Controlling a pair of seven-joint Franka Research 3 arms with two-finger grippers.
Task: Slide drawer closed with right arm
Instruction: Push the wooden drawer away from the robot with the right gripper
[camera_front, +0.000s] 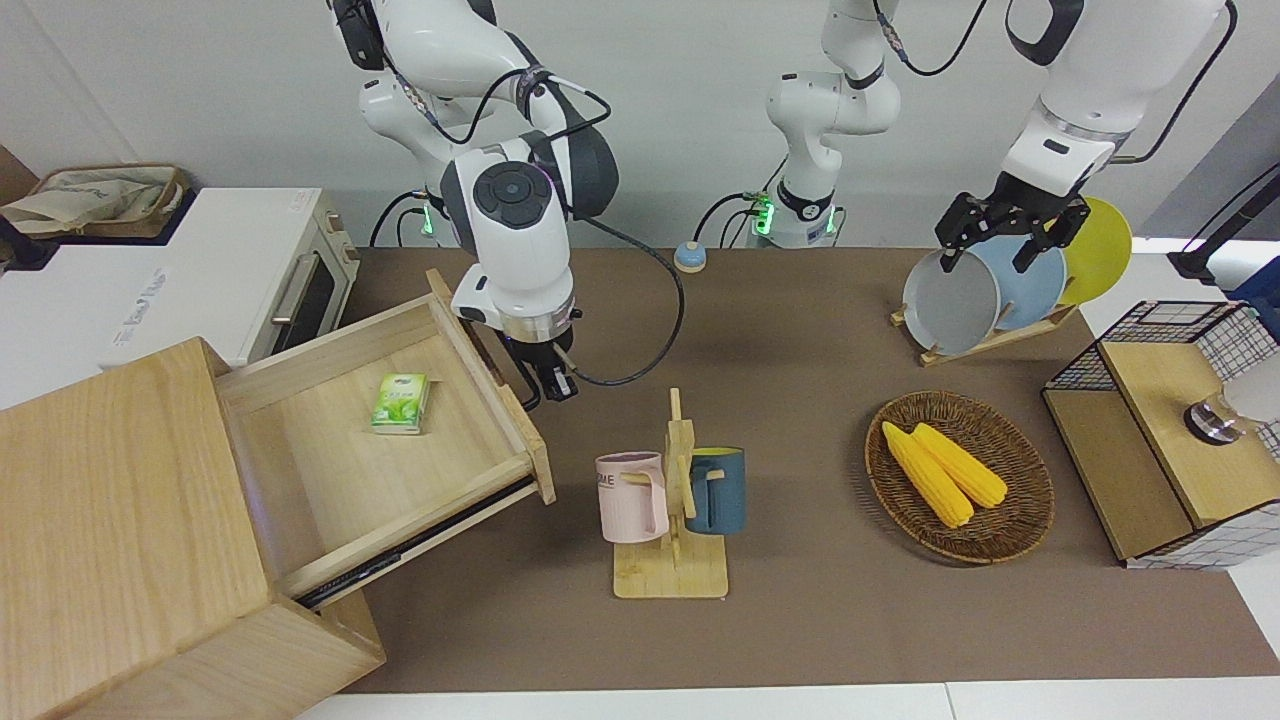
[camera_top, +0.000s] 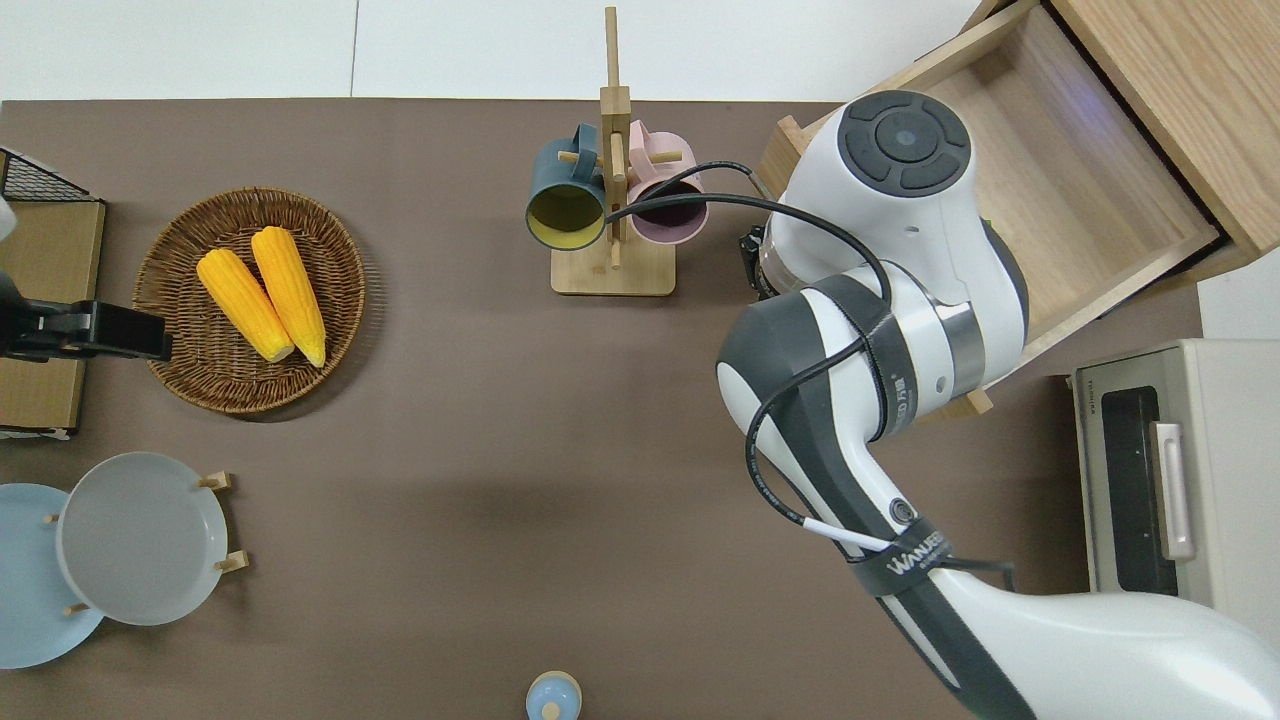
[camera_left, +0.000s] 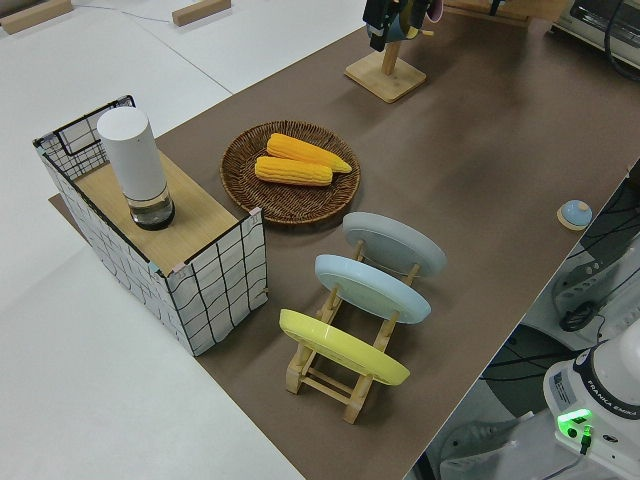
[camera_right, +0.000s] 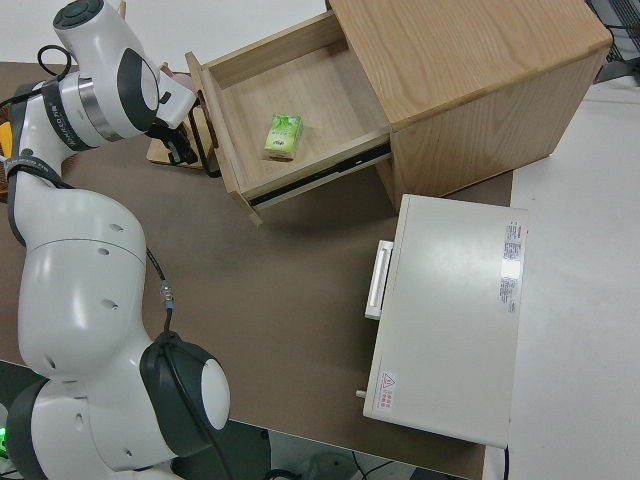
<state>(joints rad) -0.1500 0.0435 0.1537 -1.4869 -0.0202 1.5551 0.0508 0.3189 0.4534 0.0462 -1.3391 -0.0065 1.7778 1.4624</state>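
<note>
The pale-wood drawer (camera_front: 330, 480) stands pulled wide open from its cabinet (camera_front: 110, 520) at the right arm's end of the table. A green packet (camera_front: 401, 402) lies inside it. The black bar handle (camera_front: 500, 352) is on its front. My right gripper (camera_front: 557, 386) is shut and empty. It hangs low just in front of the drawer, right beside the handle; I cannot tell whether they touch. The right side view shows the gripper (camera_right: 180, 150) next to the handle (camera_right: 208, 152). In the overhead view the arm hides the gripper over the drawer's front edge (camera_top: 775, 150). The left arm is parked.
A wooden mug rack (camera_front: 672, 570) with a pink and a blue mug stands close to the drawer's front. A white oven (camera_front: 250, 270) stands nearer to the robots than the cabinet. A corn basket (camera_front: 1020, 520), a plate rack (camera_front: 985, 290) and a wire box (camera_front: 1170, 430) are toward the left arm's end.
</note>
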